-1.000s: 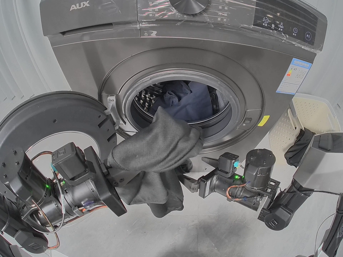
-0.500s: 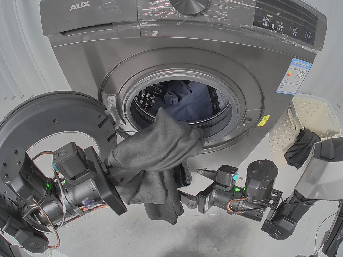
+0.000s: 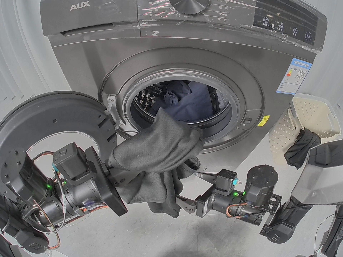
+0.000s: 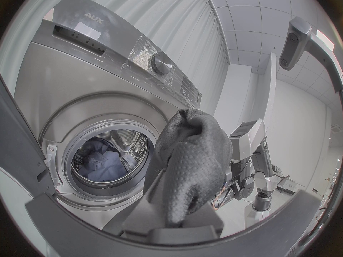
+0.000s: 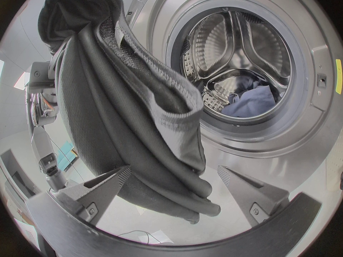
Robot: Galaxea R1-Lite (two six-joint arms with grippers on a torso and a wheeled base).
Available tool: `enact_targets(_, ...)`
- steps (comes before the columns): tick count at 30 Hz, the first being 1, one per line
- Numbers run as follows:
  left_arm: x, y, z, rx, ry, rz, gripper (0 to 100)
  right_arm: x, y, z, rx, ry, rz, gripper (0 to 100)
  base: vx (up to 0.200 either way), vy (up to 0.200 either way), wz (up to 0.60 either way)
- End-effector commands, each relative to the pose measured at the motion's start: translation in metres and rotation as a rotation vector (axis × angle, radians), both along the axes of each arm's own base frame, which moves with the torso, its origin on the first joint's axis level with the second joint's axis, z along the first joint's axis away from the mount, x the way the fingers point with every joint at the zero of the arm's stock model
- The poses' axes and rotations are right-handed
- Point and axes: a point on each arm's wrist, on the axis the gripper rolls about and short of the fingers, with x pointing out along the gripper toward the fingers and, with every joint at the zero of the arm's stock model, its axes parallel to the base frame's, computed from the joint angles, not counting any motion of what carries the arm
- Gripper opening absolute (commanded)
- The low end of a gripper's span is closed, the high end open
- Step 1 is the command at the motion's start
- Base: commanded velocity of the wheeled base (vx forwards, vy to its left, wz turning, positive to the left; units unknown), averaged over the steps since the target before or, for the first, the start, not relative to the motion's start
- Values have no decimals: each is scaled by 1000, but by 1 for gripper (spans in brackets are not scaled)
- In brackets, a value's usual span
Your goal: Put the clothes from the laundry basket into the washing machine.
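Step in hand: as I judge it, getting the grey garment (image 3: 157, 147) through the round opening of the washing machine (image 3: 89, 61).
Garment: it hangs in front of the opening, low and on the robot's left side, none of it inside that I can see. Whether it touches the door seal I cannot tell.
Left hand (image 3: 112, 172): pinching a bunched upper part of the garment, which drapes over it.
Right hand (image 3: 187, 188): fingers spread wide, with the garment's hanging lower folds between them and not gripped.
Doing it well: probably close the right hand on the loose tail first, then lift both ends above the lower rim and push deep, so nothing trails over the seal or drops to the floor.
Fabric: limp knit with a fine dotted weave and a thick ribbed hem. It folds in soft rolls and will likely sag wherever it is unsupported.
Drum (image 5: 228, 43): shiny perforated metal with raised ribs, and crumpled blue clothes (image 3: 193, 104) at the back.
Door (image 3: 53, 115): round, dark, swung fully open to the left.
Laundry basket (image 3: 314, 115): pale perforated plastic on the right, with a dark cloth (image 3: 300, 149) hanging over its rim.
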Motion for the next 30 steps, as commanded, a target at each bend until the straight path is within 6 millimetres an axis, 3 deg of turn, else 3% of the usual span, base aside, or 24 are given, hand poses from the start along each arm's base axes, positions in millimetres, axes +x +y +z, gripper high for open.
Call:
enact_targets(1,0,0,0,0,1,-1,0,11,6,7,36,-36,-12,100,0,0,0)
enact_targets(8,0,0,0,0,0,-1,0,32,8,14,76,-79,-46,100,0,0,0)
enact_targets(15,0,0,0,0,-2,0,0,29,17,19,111,-111,-15,100,0,0,0)
enact_targets(16,0,0,0,0,0,-1,0,28,17,19,111,-113,-10,0,0,0,0)
enact_targets(24,0,1,-1,3,2,4,0,30,14,26,131,-136,-12,0,0,0,0)
enact_targets(30,2,2,0,-1,1,11,0,25,-8,38,126,-153,-50,0,0,0,0)
